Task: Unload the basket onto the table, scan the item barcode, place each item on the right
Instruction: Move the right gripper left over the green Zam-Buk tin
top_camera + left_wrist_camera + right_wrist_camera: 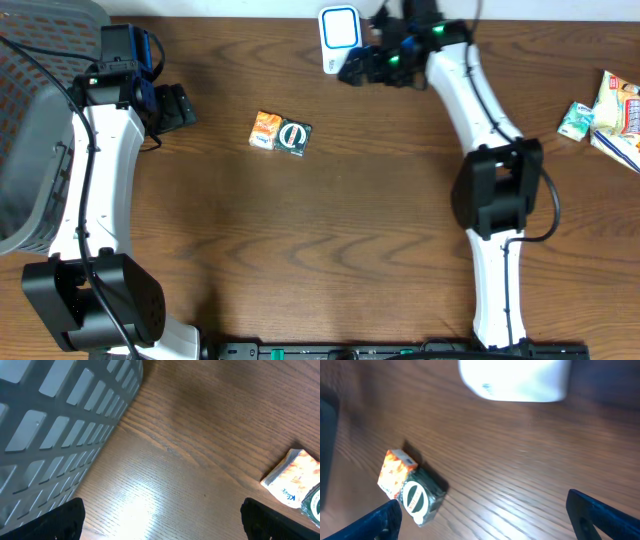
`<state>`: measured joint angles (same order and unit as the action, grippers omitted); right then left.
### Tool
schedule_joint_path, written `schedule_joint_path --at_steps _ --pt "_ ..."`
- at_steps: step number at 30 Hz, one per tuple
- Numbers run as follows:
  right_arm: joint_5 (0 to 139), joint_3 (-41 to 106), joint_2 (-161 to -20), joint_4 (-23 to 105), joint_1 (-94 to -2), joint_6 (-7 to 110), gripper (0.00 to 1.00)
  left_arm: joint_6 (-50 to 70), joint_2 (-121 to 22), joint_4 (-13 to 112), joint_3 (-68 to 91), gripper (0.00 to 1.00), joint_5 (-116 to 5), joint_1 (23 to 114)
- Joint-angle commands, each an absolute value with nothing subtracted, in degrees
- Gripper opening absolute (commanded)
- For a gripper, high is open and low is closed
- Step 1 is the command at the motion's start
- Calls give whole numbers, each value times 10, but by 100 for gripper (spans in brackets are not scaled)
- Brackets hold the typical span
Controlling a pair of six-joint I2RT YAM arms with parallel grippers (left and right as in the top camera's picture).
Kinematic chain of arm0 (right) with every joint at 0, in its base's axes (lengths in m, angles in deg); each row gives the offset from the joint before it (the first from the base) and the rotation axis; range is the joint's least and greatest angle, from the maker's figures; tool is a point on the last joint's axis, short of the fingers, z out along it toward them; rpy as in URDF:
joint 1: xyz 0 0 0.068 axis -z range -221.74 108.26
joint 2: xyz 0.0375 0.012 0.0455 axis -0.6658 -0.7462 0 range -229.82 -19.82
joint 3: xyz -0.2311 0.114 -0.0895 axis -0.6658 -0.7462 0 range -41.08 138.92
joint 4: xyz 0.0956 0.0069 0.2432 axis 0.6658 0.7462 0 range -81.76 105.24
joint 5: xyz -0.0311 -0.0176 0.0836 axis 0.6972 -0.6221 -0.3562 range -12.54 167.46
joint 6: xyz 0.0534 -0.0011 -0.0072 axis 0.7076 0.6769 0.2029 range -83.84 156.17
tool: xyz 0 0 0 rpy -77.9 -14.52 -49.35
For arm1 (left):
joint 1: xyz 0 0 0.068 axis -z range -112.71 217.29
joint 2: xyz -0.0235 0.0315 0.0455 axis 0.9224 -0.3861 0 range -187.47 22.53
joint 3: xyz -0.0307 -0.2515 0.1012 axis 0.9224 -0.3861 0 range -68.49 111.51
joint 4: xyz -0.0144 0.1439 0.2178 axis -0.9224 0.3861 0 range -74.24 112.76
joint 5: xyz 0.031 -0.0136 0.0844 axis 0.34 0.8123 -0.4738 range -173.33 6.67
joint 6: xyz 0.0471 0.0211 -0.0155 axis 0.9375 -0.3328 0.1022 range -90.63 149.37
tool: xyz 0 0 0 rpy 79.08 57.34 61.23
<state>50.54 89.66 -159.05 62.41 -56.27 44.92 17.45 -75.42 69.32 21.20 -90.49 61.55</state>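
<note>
Two small items lie side by side on the wooden table: an orange-and-white packet point(265, 130) point(292, 477) point(394, 472) and a dark green box with a white oval label point(296, 137) point(420, 497). A white scanner with a blue rim point(340, 35) point(515, 380) stands at the back edge. My right gripper point(352, 70) point(487, 520) hovers open just in front of the scanner, nothing between its fingers. Left of the items, my left gripper point(183, 106) point(165, 522) is open and empty over bare table.
A grey slotted basket point(30, 150) point(55, 420) fills the left edge beside the left arm. Several snack packets point(605, 110) lie at the far right edge.
</note>
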Motion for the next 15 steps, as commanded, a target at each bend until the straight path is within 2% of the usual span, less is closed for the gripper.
schedule_joint_path --at_steps 1,6,15 --pt "560 896 -1584 616 -607 456 93 179 -760 695 209 98 -904 614" --pt "570 896 -1585 598 -653 456 79 179 -760 695 209 98 -904 614" --pt "652 896 -1585 586 -721 456 78 179 -760 695 209 98 -904 614"
